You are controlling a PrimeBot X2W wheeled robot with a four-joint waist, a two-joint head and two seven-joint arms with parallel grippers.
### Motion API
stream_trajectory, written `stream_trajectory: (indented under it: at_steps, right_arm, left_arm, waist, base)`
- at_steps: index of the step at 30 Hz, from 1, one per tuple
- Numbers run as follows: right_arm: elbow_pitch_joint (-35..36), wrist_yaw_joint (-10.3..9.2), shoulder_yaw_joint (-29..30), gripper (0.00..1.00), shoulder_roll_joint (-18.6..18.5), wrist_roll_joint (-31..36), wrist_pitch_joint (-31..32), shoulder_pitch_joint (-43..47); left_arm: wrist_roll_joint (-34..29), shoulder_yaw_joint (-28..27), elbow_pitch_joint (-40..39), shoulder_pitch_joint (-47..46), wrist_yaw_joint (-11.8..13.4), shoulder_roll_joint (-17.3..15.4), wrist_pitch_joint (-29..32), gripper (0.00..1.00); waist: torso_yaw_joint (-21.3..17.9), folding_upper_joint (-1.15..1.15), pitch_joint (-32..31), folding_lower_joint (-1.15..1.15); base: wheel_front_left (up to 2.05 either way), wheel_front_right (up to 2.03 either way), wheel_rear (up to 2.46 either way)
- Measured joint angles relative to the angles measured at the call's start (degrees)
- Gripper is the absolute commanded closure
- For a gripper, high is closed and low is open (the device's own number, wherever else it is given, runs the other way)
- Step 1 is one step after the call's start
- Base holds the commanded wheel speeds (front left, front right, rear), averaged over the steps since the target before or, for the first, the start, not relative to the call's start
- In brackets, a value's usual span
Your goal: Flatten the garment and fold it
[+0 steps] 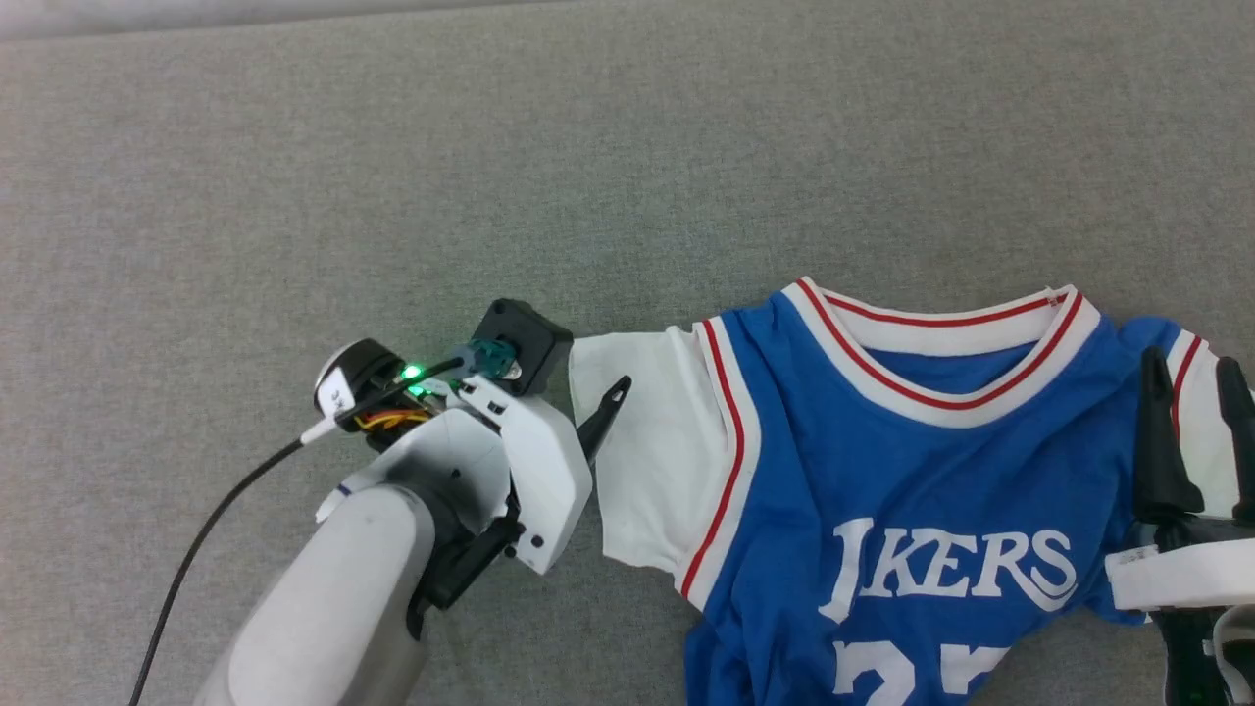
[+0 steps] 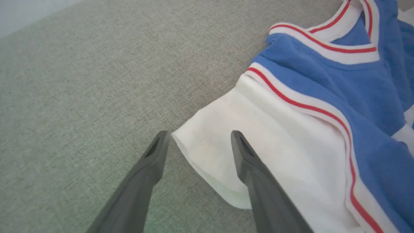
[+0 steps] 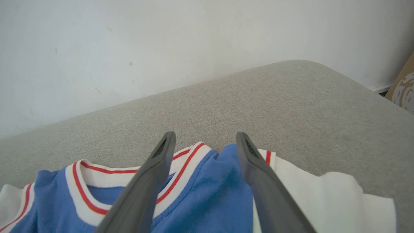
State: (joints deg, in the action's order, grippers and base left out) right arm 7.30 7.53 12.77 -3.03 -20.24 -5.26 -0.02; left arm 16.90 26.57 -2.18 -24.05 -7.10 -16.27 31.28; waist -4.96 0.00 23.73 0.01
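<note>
The garment (image 1: 882, 471), a royal-blue jersey with white sleeves, red-and-white trim and white lettering, lies face up on the grey cushion, collar toward the far side. My left gripper (image 2: 199, 137) is open, its fingers straddling the outer corner of the white left sleeve (image 1: 647, 441); one dark finger (image 1: 603, 417) shows past the wrist housing in the head view. My right gripper (image 1: 1191, 392) is open above the jersey's right shoulder, and in the right wrist view (image 3: 205, 139) its fingers frame the bunched blue shoulder beside the collar (image 3: 97, 181). Nothing is gripped.
The grey fabric surface (image 1: 490, 147) stretches wide to the left and far side of the jersey. A pale wall (image 3: 161, 38) rises behind its rounded far edge. A black cable (image 1: 196, 549) trails from my left wrist. A cardboard piece (image 3: 404, 87) stands at the right.
</note>
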Motion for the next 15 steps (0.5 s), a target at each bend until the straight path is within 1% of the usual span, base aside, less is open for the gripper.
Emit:
stream_trajectory:
  at_steps: [4, 6, 8, 9, 10, 12, 15]
  right_arm:
    - [-0.7, 0.0, -0.6, 0.0, 0.0, -0.1, 0.0, -0.4]
    - [-1.0, 0.0, -0.8, 0.0, 0.0, -0.1, 0.0, -0.8]
    - [-1.1, 0.0, -0.9, 0.0, 0.0, -0.1, 0.0, -1.0]
    - [-1.1, 0.0, -1.0, 0.0, 0.0, -0.1, 0.0, -1.0]
    - [-1.1, 0.0, -0.9, 0.0, 0.0, -0.1, 0.0, -1.0]
    - [-1.3, 0.0, -0.7, 0.0, 0.0, -0.1, 0.0, -1.0]
    - [-1.5, 0.0, -0.4, 0.0, 0.0, -0.1, 0.0, -1.1]
  left_arm:
    - [0.0, 1.5, 2.3, -1.5, 0.0, -0.7, 0.6, 0.0]
    - [0.5, 2.2, 3.4, -2.3, 0.0, -0.7, 1.9, 0.0]
    - [1.4, 3.9, 3.6, -3.4, 0.0, -1.5, 3.7, 0.0]
    - [2.0, 4.7, 3.5, -4.1, 0.0, -2.1, 4.3, 0.21]
    - [2.5, 5.2, 3.4, -4.5, 0.0, -2.5, 4.3, 1.0]
    - [3.4, 6.1, 3.3, -4.8, 0.0, -3.0, 3.6, 1.0]
    - [4.0, 6.4, 3.8, -4.7, 0.0, -2.7, 1.0, 1.0]
  waist:
    - [-0.4, 0.0, 0.5, 0.0]
    - [-0.6, 0.0, 0.6, -0.01]
    - [-0.8, 0.0, 0.7, -0.01]
    - [-0.9, 0.0, 0.7, -0.01]
    - [-1.0, 0.0, 0.8, -0.01]
    - [-1.2, 0.0, 0.8, -0.01]
    - [-1.1, 0.0, 0.7, -0.01]
  base:
    - [0.0, 0.0, 0.0]
    - [0.0, 0.0, 0.0]
    - [0.0, 0.0, 0.0]
    - [0.0, 0.0, 0.0]
    - [0.0, 0.0, 0.0]
    - [0.0, 0.0, 0.0]
    - [0.0, 0.0, 0.0]
